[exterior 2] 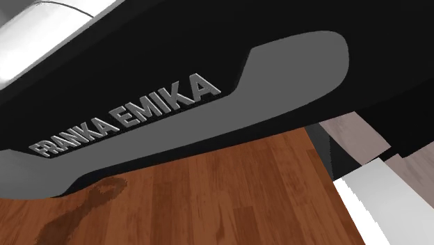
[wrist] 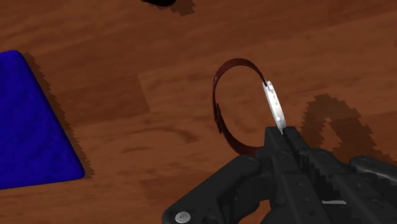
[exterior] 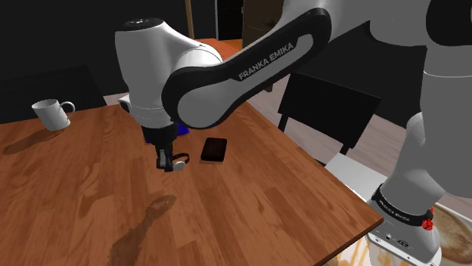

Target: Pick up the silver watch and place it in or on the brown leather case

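Evidently the jaws are clamping nearly shut on the watch point(wrist: 272, 105), holding it near the case point(exterior: 214, 150), seemingly lifted off the counter point(exterior: 83, 189). Pickup is looking done; carrying the watch over and releasing it onto the case is remaining.

I am seeing a white mug point(exterior: 51, 113) standing toward the shoulder view's left on a wooden table point(exterior: 265, 189); a blue pad point(wrist: 28, 127) is lying flat on the wood, and a black chair point(exterior: 329, 102) is standing beside the table.
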`<action>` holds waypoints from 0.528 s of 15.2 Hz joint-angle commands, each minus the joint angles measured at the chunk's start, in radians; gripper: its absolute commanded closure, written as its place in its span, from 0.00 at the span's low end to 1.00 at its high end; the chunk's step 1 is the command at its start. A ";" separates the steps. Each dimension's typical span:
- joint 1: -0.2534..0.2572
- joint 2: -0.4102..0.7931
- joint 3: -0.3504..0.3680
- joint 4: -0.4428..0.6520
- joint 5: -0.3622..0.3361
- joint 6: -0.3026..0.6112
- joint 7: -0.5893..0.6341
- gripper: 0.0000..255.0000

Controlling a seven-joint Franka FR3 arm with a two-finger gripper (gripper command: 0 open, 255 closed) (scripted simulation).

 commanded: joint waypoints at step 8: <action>-0.024 -0.055 0.007 0.031 0.035 -0.078 -0.043 1.00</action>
